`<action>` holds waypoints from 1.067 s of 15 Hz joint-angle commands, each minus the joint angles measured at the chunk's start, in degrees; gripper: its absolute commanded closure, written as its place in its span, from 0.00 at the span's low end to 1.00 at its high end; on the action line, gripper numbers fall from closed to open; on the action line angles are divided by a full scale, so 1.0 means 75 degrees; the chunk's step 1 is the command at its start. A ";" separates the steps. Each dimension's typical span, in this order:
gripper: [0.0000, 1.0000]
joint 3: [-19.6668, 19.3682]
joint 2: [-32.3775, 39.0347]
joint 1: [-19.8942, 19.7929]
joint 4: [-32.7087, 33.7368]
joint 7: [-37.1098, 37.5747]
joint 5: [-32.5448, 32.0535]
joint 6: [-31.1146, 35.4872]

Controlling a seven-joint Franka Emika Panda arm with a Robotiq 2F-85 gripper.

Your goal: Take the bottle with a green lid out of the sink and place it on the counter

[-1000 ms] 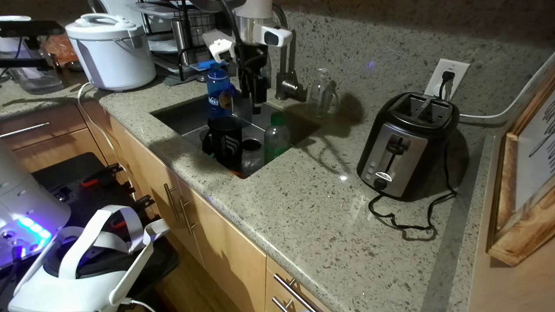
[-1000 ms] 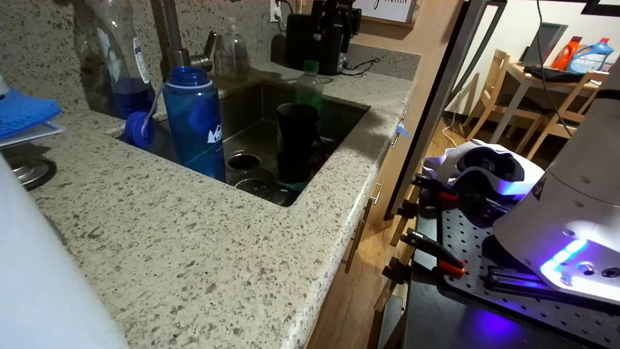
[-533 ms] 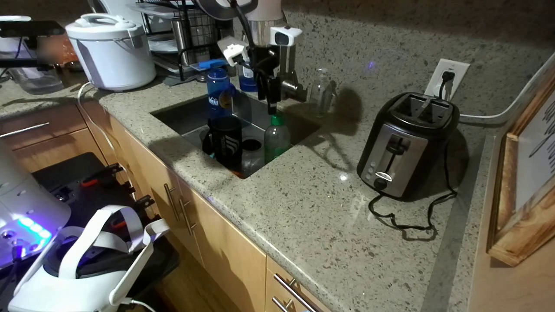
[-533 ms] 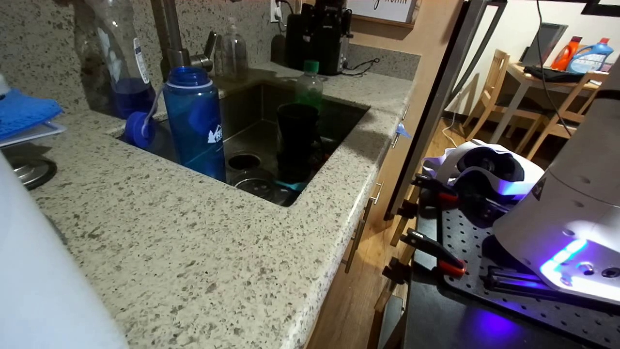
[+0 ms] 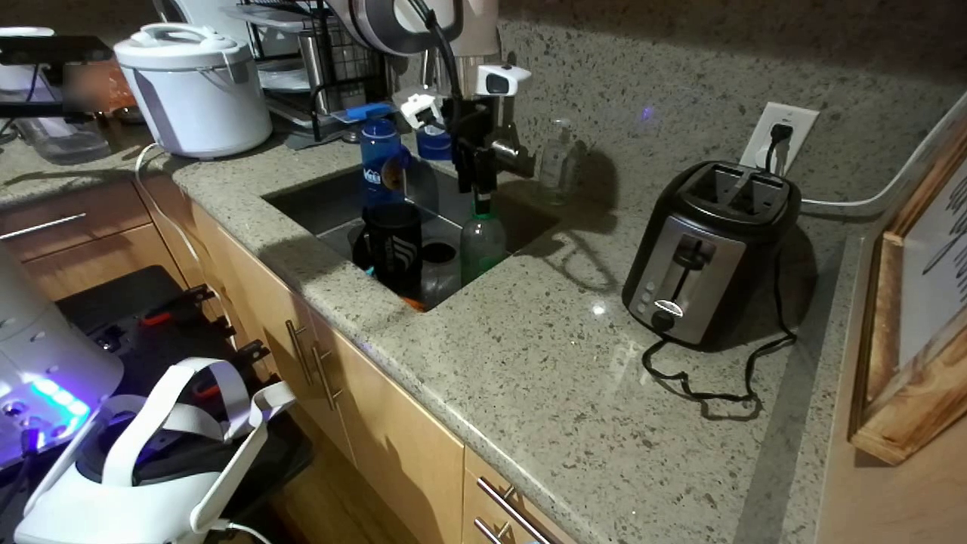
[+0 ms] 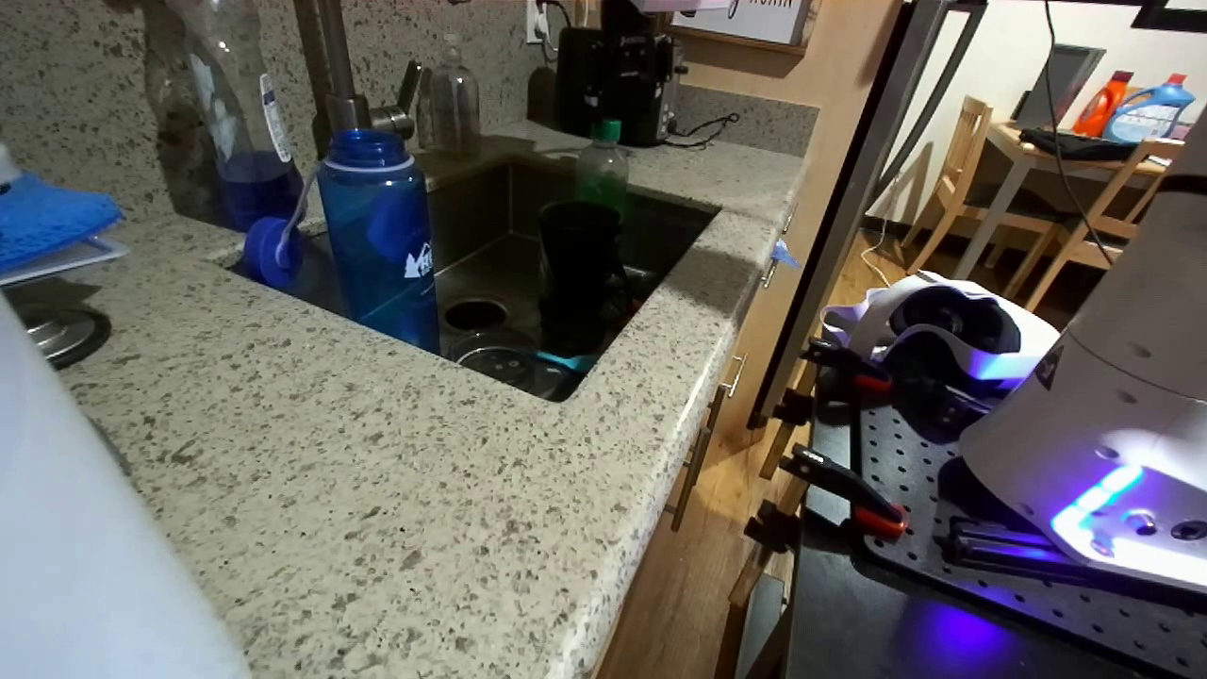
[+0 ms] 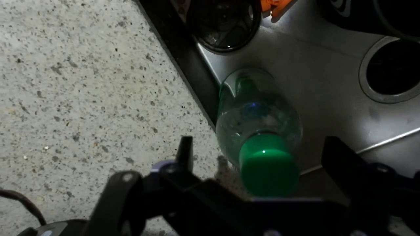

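The bottle with a green lid (image 7: pixel 259 123) stands in the sink (image 7: pixel 315 68) against its wall, below the counter (image 7: pixel 82 98) edge in the wrist view. In an exterior view the bottle (image 5: pixel 483 249) stands in the sink (image 5: pixel 317 202), with its cap partly hidden by my gripper (image 5: pixel 477 185). The bottle (image 6: pixel 602 170) also shows in an exterior view behind a black mug. In the wrist view my gripper (image 7: pixel 258 144) is open, one finger on each side of the green cap, with visible gaps to both. The counter (image 5: pixel 544 378) surrounds the basin.
A black mug (image 5: pixel 394 245), a clear jar (image 5: pixel 440 264) and a blue-topped bottle (image 5: pixel 380 162) stand in the sink. The faucet handle (image 5: pixel 514 157) and a clear glass bottle (image 5: pixel 559 166) are behind it. A toaster (image 5: pixel 706 257) with its cord stands on the counter.
My gripper has moved right and down in an exterior view, from above the sink to the green cap. The bottle has hardly moved.
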 commanded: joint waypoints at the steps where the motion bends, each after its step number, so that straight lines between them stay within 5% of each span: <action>1: 0.00 -0.0061 0.0259 0.0069 0.0144 0.0351 -0.0249 0.0088; 16: 0.00 0.0083 0.0541 -0.0106 0.0402 -0.0068 0.0268 0.0462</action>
